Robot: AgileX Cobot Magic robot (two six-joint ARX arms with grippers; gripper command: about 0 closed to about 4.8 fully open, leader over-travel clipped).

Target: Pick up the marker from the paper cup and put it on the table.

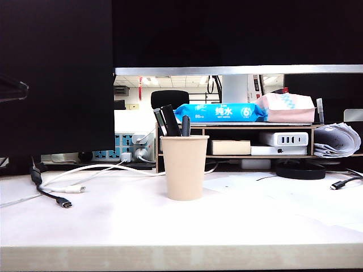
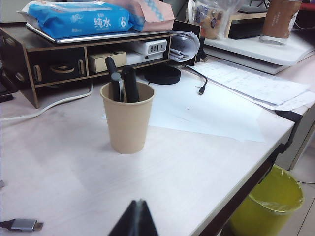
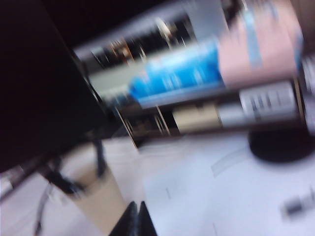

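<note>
Paper cup (image 1: 184,167): upright at centre of the exterior frame on the table (image 1: 170,226). Contents: marker (image 1: 171,120), thick and black, leaning up-left above the rim; a slimmer pen (image 1: 160,121) to its left; a dark-tipped marker (image 1: 185,125) to its right.

Left gripper (image 2: 138,219): bottom centre of its wrist frame, fingers pressed together, empty, well short of the cup (image 2: 127,118).

Right gripper (image 3: 137,221): bottom centre of a blurred frame, fingers together, nothing pinched; cup (image 3: 98,201) just to its left.

Shelf (image 1: 238,139): behind the cup, bearing a blue wipes pack (image 1: 220,112).
</note>
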